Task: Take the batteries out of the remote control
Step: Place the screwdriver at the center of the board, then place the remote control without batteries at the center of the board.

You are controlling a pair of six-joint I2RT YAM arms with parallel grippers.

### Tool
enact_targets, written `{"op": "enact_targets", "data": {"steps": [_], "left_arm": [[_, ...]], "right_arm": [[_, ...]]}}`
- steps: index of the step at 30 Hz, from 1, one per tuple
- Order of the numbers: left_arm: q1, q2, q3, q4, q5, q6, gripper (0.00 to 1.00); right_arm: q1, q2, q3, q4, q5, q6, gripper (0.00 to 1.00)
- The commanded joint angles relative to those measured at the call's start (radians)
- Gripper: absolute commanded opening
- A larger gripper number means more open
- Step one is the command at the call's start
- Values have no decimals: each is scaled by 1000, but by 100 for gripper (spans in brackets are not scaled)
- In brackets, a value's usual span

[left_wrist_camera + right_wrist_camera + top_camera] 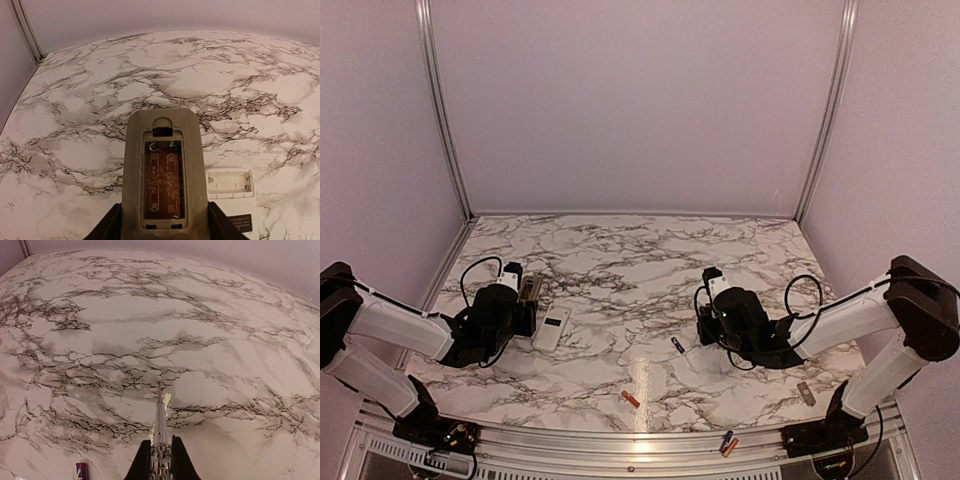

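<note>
On left side of table (620,260), both remotes are bay-open, no cells inside: unloading looks done, only setting down left. Left gripper (165,227) clamps grey remote (162,165), bay showing bare brown board (164,182). White remote (232,200) just beside it, bay empty. Batteries loose: orange cell (631,399), blue cell (677,345) near right gripper (160,456), pair (727,443) at near edge. Right gripper pinches slim pointed tool.

Glossy, smooth marble-look desk (620,260), catching the light. In the left gripper (163,225), a matt grey plastic remote (162,135); in the right gripper (161,462), a slim pointed tool with a clear, shiny handle.
</note>
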Motion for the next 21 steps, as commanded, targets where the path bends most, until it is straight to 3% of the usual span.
{"op": "enact_targets", "data": {"steps": [1, 4, 9, 21], "left_arm": [[6, 31, -10, -11, 7, -78, 0], [5, 61, -11, -7, 0, -106, 1], [5, 100, -11, 7, 8, -125, 12], [5, 95, -5, 3, 20, -122, 55]], "right_arm": [[-8, 1, -39, 94, 12, -4, 0], [-8, 14, -58, 117, 9, 1, 0], [-8, 36, -81, 139, 11, 12, 0], [-8, 36, -93, 150, 10, 15, 14]]}}
